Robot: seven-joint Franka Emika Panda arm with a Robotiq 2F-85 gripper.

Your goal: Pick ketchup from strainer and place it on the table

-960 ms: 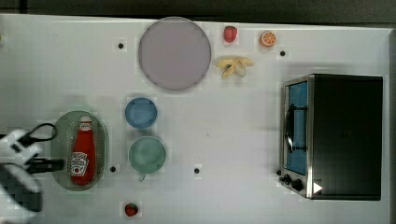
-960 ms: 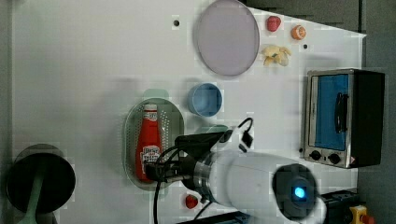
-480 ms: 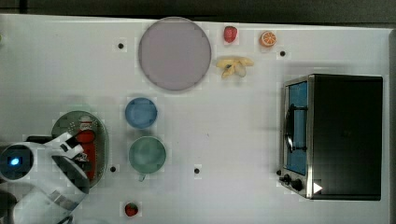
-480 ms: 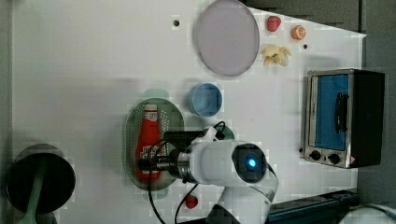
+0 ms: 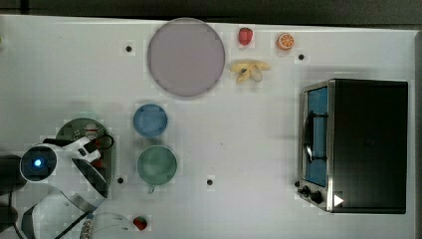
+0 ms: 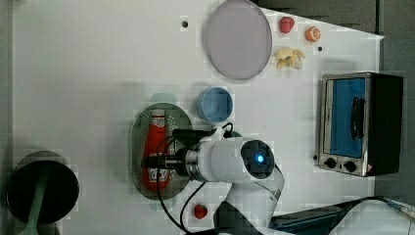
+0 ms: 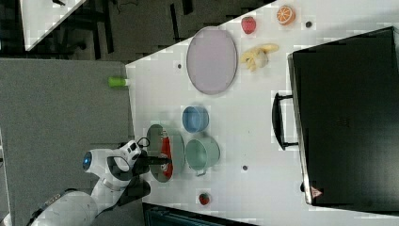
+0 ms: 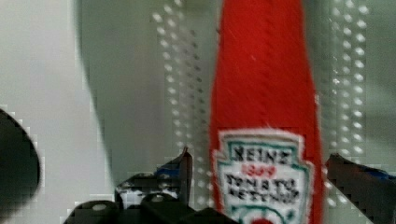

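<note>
Jaws [image 8: 259,179] spread wide, straddling the ketchup [image 8: 264,116] at its label, one finger [image 8: 180,170] each side, not yet pinching. Bottle lies flat in the strainer [image 6: 139,147] on the table [image 6: 88,58], betw. the jaws.

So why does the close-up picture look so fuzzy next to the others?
In the wrist view the ketchup sits very close, so its label and the strainer holes look soft. In the top view the table is evenly lit, with faint shadows beside the toaster oven.
</note>
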